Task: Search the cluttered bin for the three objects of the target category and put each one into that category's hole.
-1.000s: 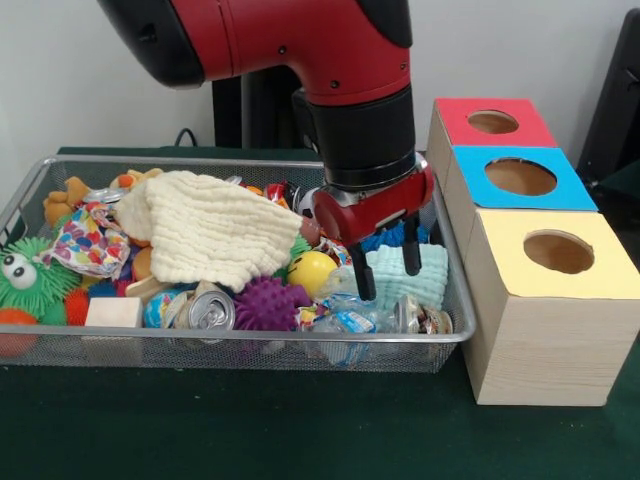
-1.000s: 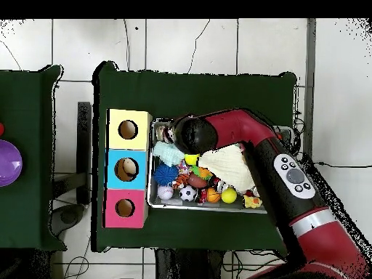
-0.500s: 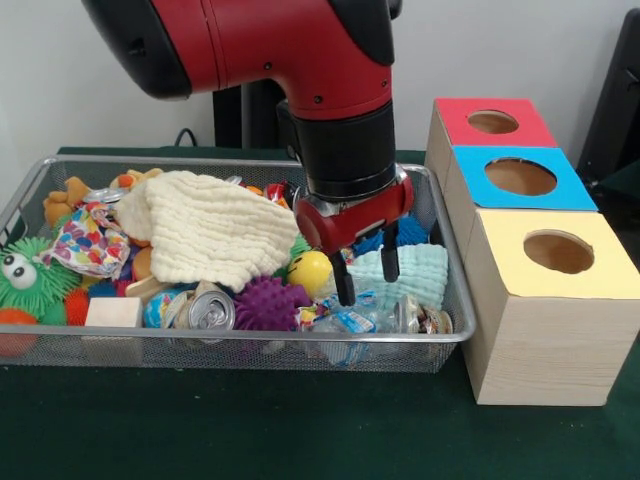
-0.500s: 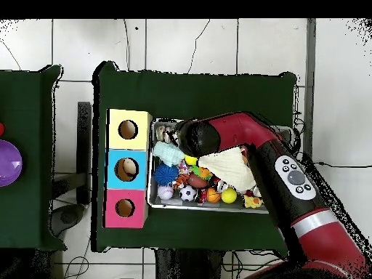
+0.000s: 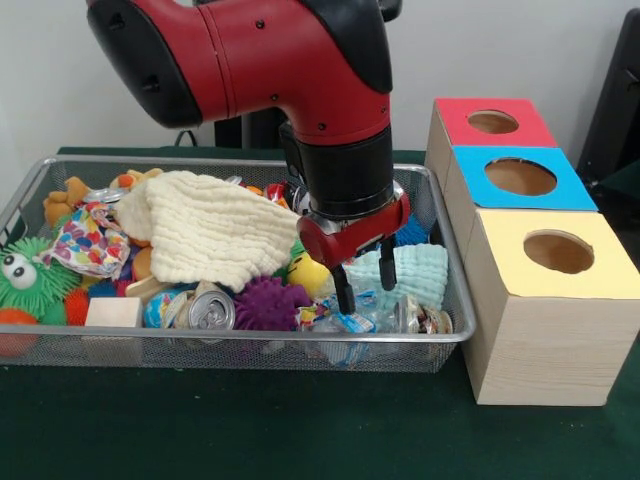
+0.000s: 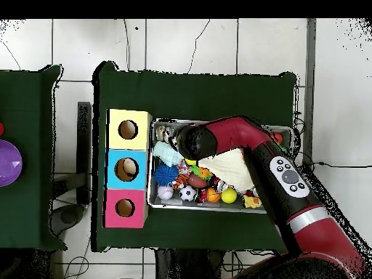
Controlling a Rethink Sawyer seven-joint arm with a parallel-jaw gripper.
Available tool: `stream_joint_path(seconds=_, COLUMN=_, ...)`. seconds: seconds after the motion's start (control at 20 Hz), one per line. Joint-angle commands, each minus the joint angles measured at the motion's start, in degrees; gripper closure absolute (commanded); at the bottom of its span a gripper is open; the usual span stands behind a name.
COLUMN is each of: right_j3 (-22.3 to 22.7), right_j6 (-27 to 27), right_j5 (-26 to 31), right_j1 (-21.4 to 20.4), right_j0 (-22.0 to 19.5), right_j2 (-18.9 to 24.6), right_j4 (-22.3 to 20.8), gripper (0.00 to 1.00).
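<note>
While the arm (image 5: pixel 270 70) came down from the top of the front view, the gripper (image 5: pixel 365 285) hung low over the right part of the bin (image 5: pixel 455 300). Its two black fingers (image 5: pixel 343 290) were spread apart and held nothing. The left finger tip stood between the yellow ball (image 5: pixel 308 272) and the mint cloth (image 5: pixel 415 272), just above some plastic wrappers (image 5: pixel 350 320); whether it touched them I could not tell. The right finger was in front of the mint cloth.

Left of the gripper lay a purple ball (image 5: pixel 268 300), a can (image 5: pixel 210 312) and a wood block (image 5: pixel 113 312) along the front wall. A cream cloth (image 5: pixel 205 230) covered the middle of the bin. A patterned cloth (image 5: pixel 85 243) and a green toy (image 5: pixel 28 275) were at the left end.

At the right of the frame, just beside the bin, stood three boxes with round holes: red (image 5: pixel 492 122) at the back, blue (image 5: pixel 520 177) in the middle, yellow (image 5: pixel 558 252) at the front.

Seen from overhead, the arm (image 6: pixel 290 182) crossed the bin (image 6: pixel 163 203) from the lower right, and the boxes (image 6: pixel 128 168) stood at the bin's left side.
</note>
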Motion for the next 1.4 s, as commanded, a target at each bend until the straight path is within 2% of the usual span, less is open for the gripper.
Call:
stream_joint_path(seconds=0.05, right_j3=-4.2, right_j6=-17.1, right_j5=8.1, right_j1=2.9, right_j0=0.2, right_j2=-4.4, right_j4=-4.9, gripper=0.0)
stream_joint_path(seconds=0.45, right_j3=-5.5, right_j6=-16.7, right_j5=12.2, right_j1=2.2, right_j0=1.5, right_j2=-6.0, right_j4=-5.8, gripper=0.0)
stream_joint_path(seconds=0.95, right_j3=-5.4, right_j6=-15.6, right_j5=14.0, right_j1=2.6, right_j0=1.4, right_j2=-5.6, right_j4=-3.8, gripper=0.0)
stream_joint_path(seconds=1.0, right_j3=-5.4, right_j6=-15.2, right_j5=14.1, right_j1=2.7, right_j0=1.4, right_j2=-5.5, right_j4=-3.5, gripper=1.0)
stream_joint_path(seconds=1.4, right_j3=-6.5, right_j6=-14.2, right_j5=18.1, right_j1=2.6, right_j0=2.5, right_j2=-6.6, right_j4=-2.5, gripper=1.0)
